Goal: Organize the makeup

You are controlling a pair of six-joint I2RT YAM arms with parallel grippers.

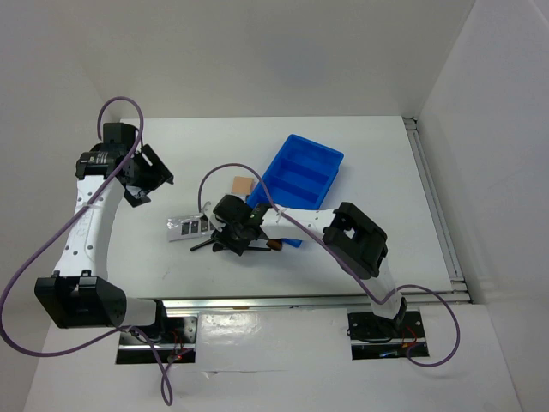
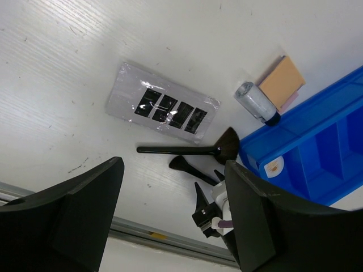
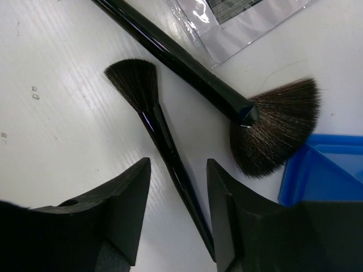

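The silver-grey palette (image 2: 163, 107) lies flat on the table, also in the top view (image 1: 190, 227). A long black fan brush (image 2: 187, 149) lies just below it, its bristles by the blue bin (image 2: 323, 141). A smaller black brush (image 3: 164, 141) lies beside it. My right gripper (image 3: 178, 209) is open low over the table, its fingers on either side of the small brush's handle without touching it. A silver tube (image 2: 255, 102) and a tan pad (image 2: 282, 82) lie by the bin. A white oval piece (image 2: 274, 166) shows at the bin's near corner. My left gripper (image 1: 153, 182) is open and empty, held high at the left.
The blue compartmented bin (image 1: 300, 176) stands right of centre, touching the makeup cluster. A metal rail (image 1: 309, 300) runs along the table's near edge. White walls close the back and right sides. My right arm (image 1: 356, 240) stretches across in front of the bin.
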